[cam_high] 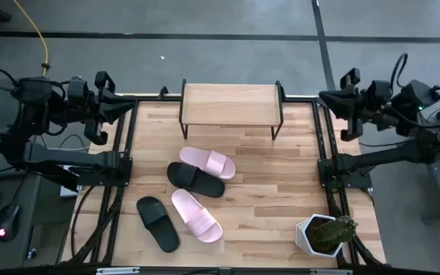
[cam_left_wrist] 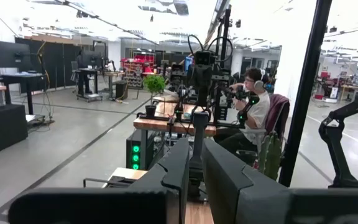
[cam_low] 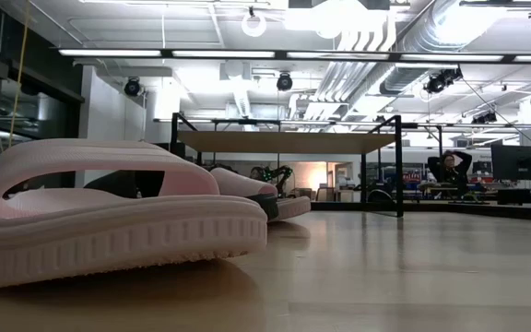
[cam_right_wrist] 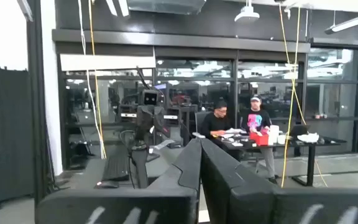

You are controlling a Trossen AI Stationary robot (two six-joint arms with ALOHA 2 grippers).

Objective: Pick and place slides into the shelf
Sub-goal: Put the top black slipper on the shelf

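Four slides lie sole-down near the middle of the table. One pink slide (cam_high: pixel 207 162) touches a black one (cam_high: pixel 195 179); nearer the front edge lie the second black slide (cam_high: pixel 158 222) and the second pink one (cam_high: pixel 196 215), which fills the low view (cam_low: pixel 109 221). The shelf (cam_high: pixel 231 103) (cam_low: pixel 289 143) stands on its black legs at the far edge. My left gripper (cam_high: pixel 131 107) (cam_left_wrist: pixel 196 177) hovers shut at the far left corner. My right gripper (cam_high: pixel 321 98) (cam_right_wrist: pixel 199 171) hovers shut at the far right corner. Both are far from the slides.
A white pot with a green plant (cam_high: pixel 324 234) stands at the near right corner. Black frame rails (cam_high: pixel 125 153) run along the table's left and right sides. Bare wood (cam_high: pixel 281 176) lies between the slides and the right rail. People sit at desks in the room beyond.
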